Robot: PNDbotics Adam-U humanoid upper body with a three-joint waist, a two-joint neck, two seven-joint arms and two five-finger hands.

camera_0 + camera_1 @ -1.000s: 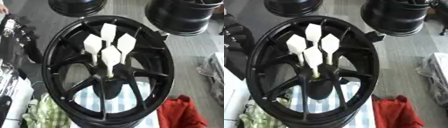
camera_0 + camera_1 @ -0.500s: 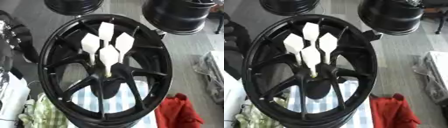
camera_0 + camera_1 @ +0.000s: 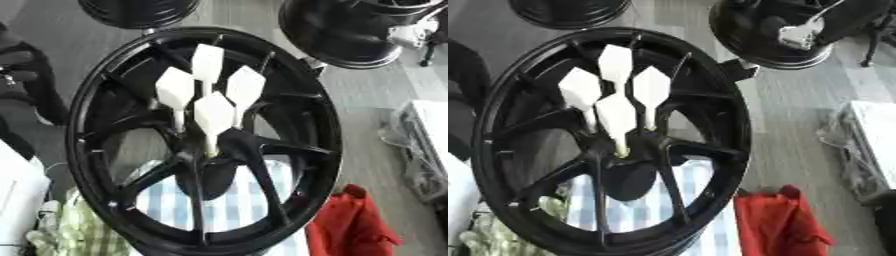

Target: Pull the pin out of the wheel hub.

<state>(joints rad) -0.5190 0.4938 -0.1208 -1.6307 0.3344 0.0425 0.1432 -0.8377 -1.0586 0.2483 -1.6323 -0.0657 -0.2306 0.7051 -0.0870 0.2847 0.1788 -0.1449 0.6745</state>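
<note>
A large black wheel hub (image 3: 311, 130) fills the middle of both eye views, its spokes meeting at a dark centre (image 3: 210, 170). Several white pins with cube-shaped heads stand upright out of the spokes near that centre. The nearest pin (image 3: 213, 116) has its thin stem in the hub just above the centre. Behind it stand a left pin (image 3: 174, 91), a right pin (image 3: 245, 88) and a far pin (image 3: 207, 62). My right hand shows at top right, over the wheel there. A dark shape (image 3: 26, 75) at the left edge cannot be made out.
Two more black wheels lie beyond, one at top left (image 3: 136, 11) and one at top right (image 3: 354, 32). A blue-and-white checked cloth (image 3: 241, 200) shows through the spokes. A red cloth (image 3: 350, 227) lies at bottom right and a green checked cloth (image 3: 83, 235) at bottom left.
The whole picture has shifted and tilted a little, so the camera has moved. The wheel hub and its pins stand as before.
</note>
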